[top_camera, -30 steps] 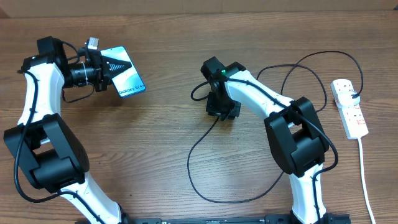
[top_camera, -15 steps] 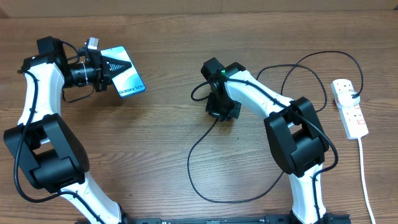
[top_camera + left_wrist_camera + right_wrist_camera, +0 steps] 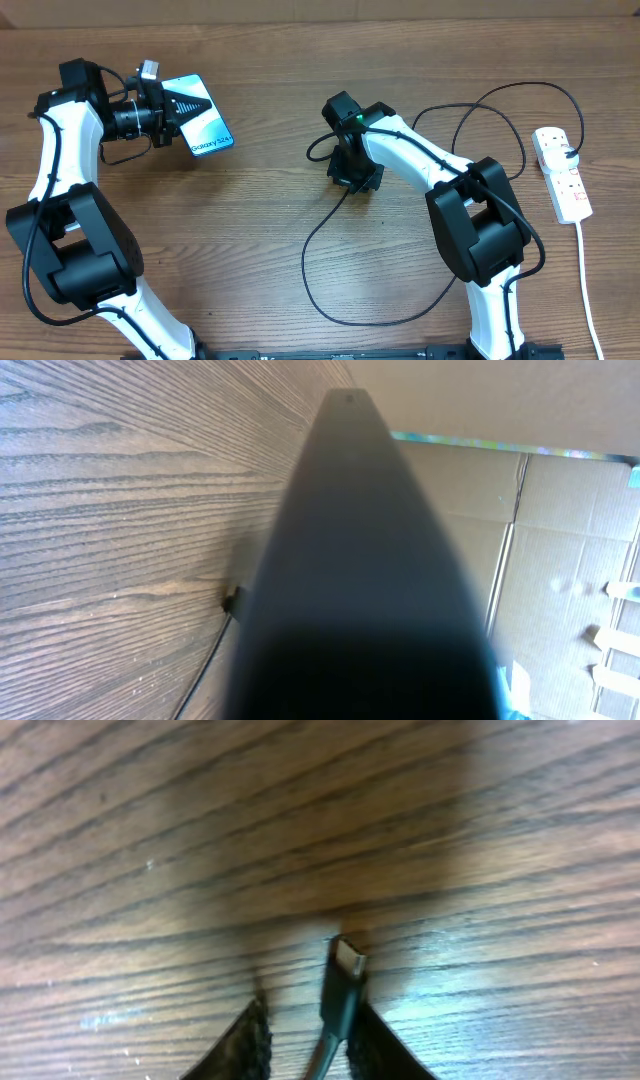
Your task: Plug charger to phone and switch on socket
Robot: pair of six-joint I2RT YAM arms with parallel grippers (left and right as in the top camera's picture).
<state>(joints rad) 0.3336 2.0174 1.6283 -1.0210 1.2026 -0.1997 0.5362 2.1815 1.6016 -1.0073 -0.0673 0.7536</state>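
The phone (image 3: pixel 207 120), with a light blue screen, is held off the table at the far left, and my left gripper (image 3: pixel 172 107) is shut on its near end. In the left wrist view its dark body (image 3: pixel 350 560) fills the middle and hides the fingers. The charger (image 3: pixel 312 250) is a thin black cable looping over the table's middle. Its plug tip (image 3: pixel 348 960) lies on the wood between the fingers of my right gripper (image 3: pixel 310 1022). The plug rests against the right finger (image 3: pixel 385 1050), with a gap to the left finger (image 3: pixel 245 1045). The white socket (image 3: pixel 562 172) lies at the far right.
The socket's white cord (image 3: pixel 588 290) runs down the right edge toward the front. Black cable loops (image 3: pixel 500 110) spread between the right arm and the socket. Cardboard boxes (image 3: pixel 560 540) stand beyond the table in the left wrist view.
My right gripper has shifted slightly left over the cable. The left arm and the phone have not moved.
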